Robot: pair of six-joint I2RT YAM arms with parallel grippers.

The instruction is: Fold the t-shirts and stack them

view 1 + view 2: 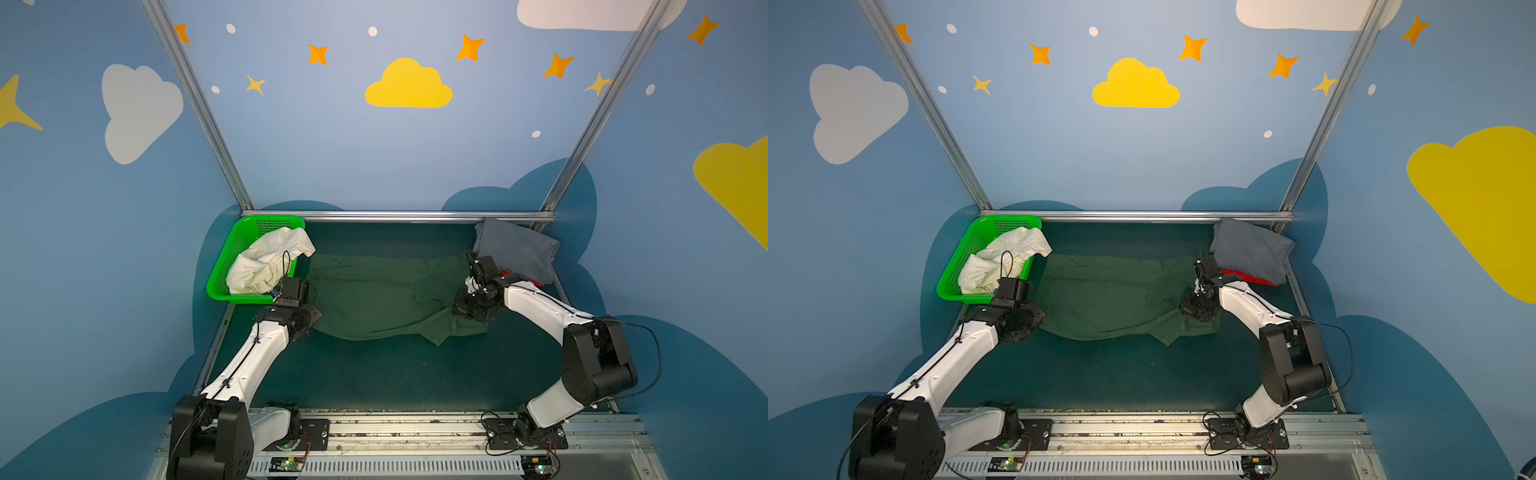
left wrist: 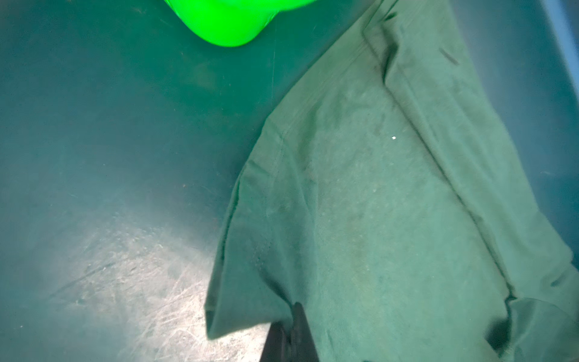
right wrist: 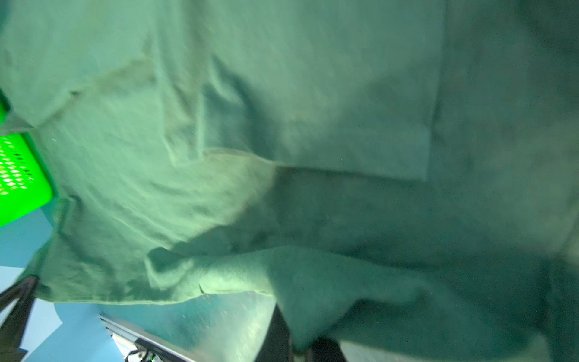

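Observation:
A large dark green t-shirt (image 1: 374, 295) (image 1: 1108, 295) lies spread mostly flat across the middle of the mat. My left gripper (image 1: 309, 322) (image 2: 291, 316) is shut on its left edge, pinching a fold of cloth (image 2: 376, 203). At the shirt's right end my right gripper (image 1: 467, 309) (image 3: 297, 341) is shut on bunched cloth (image 3: 282, 94), slightly raised. A folded grey t-shirt (image 1: 515, 249) (image 1: 1250, 249) sits at the back right on a red t-shirt (image 1: 538, 284) (image 1: 1246, 277), mostly hidden. The cream-white t-shirt (image 1: 270, 262) (image 1: 1000, 259) lies heaped in the basket.
A bright green perforated basket (image 1: 232, 249) (image 1: 963, 249) (image 2: 225, 22) (image 3: 18, 175) stands at the back left, close to my left wrist. The dark teal mat (image 1: 395, 374) runs to a metal rail (image 1: 395, 216) at the back and the arm bases in front.

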